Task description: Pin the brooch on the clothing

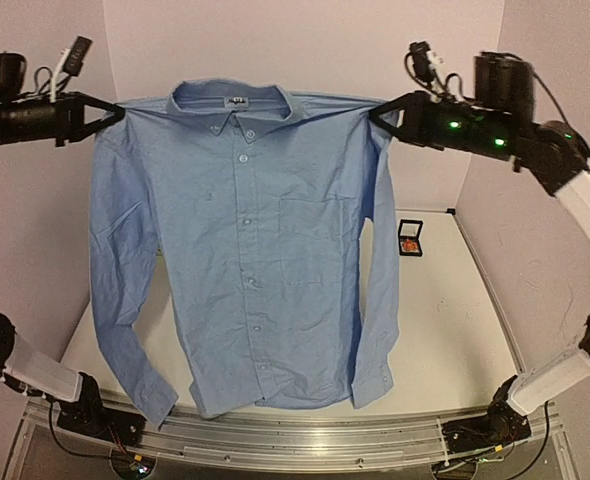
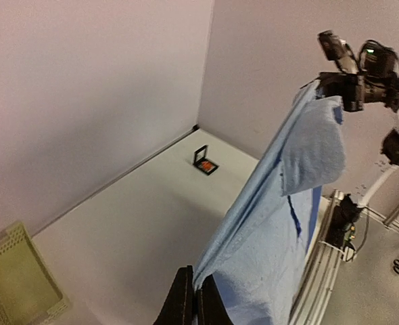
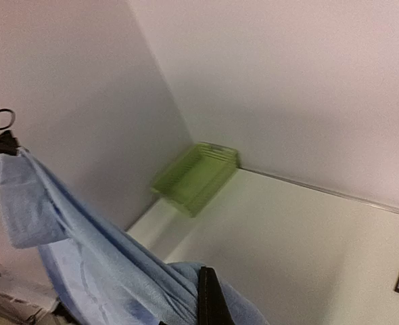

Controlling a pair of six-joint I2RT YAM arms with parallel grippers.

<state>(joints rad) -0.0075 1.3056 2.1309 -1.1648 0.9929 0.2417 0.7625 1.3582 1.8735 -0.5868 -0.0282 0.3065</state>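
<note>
Pinching a shoulder each, the left jaws and the right jaws are pressed together on the shirt (image 1: 245,250) and hold it up in the air between them. In the top view the left arm (image 1: 35,115) reaches in from the left edge and the right arm (image 1: 475,125) from the right, at about the same height, so the shoulder line runs nearly level. The light blue shirt hangs spread out with its buttoned front and collar facing the camera. Both sleeves dangle down at its sides, and its hem hangs low towards the near edge of the tabletop (image 1: 455,330).

From the left wrist, the dark fingers (image 2: 183,301) sit tight against each other at the bottom of the view, with blue cloth caught between them and stretching away to the other arm. From the right wrist, only one dark finger (image 3: 209,301) shows clearly, with folds of the cloth bunched against it.

Well apart from the shirt, the brooch (image 1: 410,243) lies on the tabletop inside a small black-framed box (image 1: 412,224), showing only as a tiny orange-red spot. The box stands towards the back of the tabletop, just right of the hanging right-hand sleeve and close to the right wall. Neither arm is near it.

A green mesh basket (image 3: 216,150) rests on the tabletop in the far left corner, against the walls.
</note>
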